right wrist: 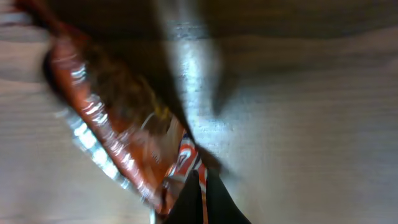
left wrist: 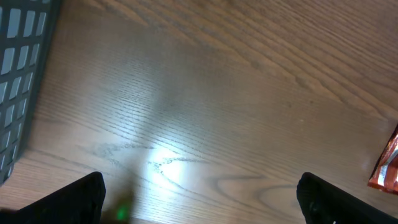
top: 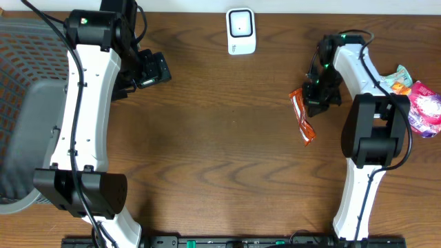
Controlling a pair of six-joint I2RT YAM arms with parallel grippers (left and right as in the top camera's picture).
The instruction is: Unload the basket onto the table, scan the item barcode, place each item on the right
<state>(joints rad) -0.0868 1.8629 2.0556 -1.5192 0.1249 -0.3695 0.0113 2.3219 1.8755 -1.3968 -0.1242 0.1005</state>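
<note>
White plastic scanner far edge of wood table, ctr. Orange foil packet nearer, to right. Grey mesh basket far left.

Table is dark-brown wood with a strong wavy grain, matte apart from one soft white glare patch where overhead light bounces off the top. Grey lattice basket sits at the table's left edge, its grid wall just beside the wood. Thin pale strip runs along the table's far edge and a black rail along its near edge.
</note>
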